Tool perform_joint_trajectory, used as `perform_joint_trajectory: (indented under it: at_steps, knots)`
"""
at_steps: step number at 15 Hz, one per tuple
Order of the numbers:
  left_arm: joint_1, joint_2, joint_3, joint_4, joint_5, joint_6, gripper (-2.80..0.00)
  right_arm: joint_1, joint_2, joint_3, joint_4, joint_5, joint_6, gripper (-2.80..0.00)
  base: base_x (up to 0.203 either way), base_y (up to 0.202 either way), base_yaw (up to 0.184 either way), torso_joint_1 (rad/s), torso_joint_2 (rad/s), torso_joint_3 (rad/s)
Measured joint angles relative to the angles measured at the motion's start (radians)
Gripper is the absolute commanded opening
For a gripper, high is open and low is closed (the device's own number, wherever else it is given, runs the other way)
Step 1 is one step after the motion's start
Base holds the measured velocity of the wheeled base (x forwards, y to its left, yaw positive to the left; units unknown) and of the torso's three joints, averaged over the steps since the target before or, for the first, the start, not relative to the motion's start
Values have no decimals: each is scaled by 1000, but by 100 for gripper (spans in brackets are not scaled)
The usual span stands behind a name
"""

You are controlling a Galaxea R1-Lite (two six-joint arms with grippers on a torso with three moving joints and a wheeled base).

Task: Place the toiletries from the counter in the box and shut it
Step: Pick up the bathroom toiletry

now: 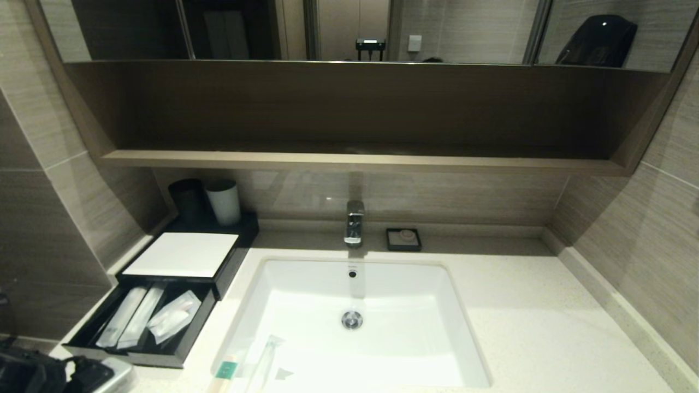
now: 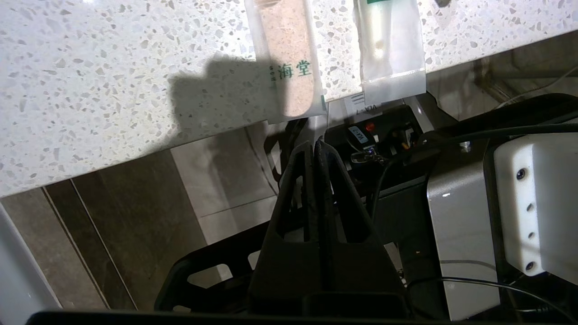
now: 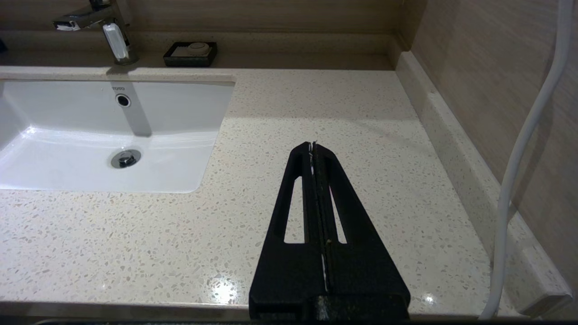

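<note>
Left gripper (image 2: 316, 146): fingers pressed together, holding nothing. It sits off the front edge of the counter (image 2: 113, 90), above the level of the stone top, with its tips near the overhanging ends of two packets. In the head view this arm shows only as dark hardware at the lower left corner.

Right gripper (image 3: 312, 146): fingers pressed together, empty, parked over the bare counter to the right of the sink (image 3: 90, 135).

Items outstanding: two packets lie at the counter's front edge, just left of the sink. One shows a pale wooden end with green lettering (image 2: 289, 58); the other is a clear sleeve with a green label (image 2: 390, 45). The clear sleeve (image 1: 265, 357) appears to lie partly over the sink rim.

Items done: the box (image 1: 180, 255) stands at the counter's left rear with its drawer (image 1: 142, 319) pulled out; three wrapped packets (image 1: 147, 316) already lie inside.

Assessment: roughly half complete. The front-edge packets remain to be loaded, and the drawer is not yet pushed shut.
</note>
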Motion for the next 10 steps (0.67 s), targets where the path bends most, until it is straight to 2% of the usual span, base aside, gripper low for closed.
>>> perform_joint_trajectory:
  at_steps: [10]
  knots:
    - [-29,227,-5,-158,1,-23,-280,0,0,0,0,0,0,-280,0,0,0,0,0,0]
